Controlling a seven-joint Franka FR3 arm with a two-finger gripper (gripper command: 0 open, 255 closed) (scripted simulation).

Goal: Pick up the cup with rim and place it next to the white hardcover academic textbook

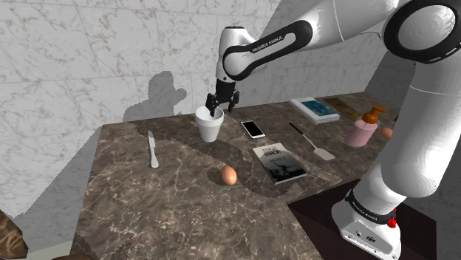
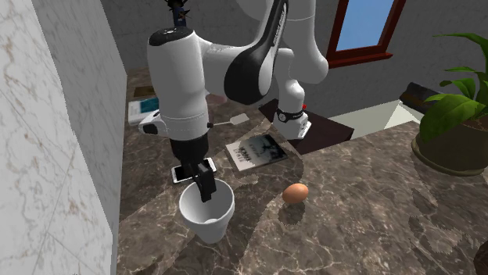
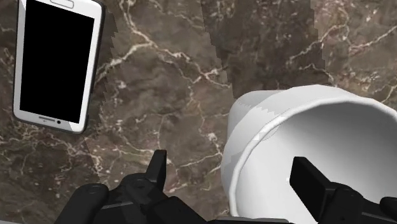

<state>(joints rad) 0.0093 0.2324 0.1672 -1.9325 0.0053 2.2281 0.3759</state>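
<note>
- Shoulder view: we see the white cup standing upright on the dark marbled surface, close to the wall. A white-framed smartphone lies just beside it toward this view's right.
- The black pincer points down at the cup's rim.
- In the wrist view the pincer is spread apart. One finger is outside the cup and the other is inside it, so the two straddle its wall. Neither one touches the wall.
- The white-edged textbook with a teal cover lies flat, well apart from the cup, toward the shoulder view's right. A pink pump bottle stands near it.
- Between cup and textbook lies a spatula.
- Nearer the stand lie a dark-covered book and a brown egg.
- A knife lies toward the shoulder view's left of the cup.
- In the second exterior view the egg sits near the cup.
</note>
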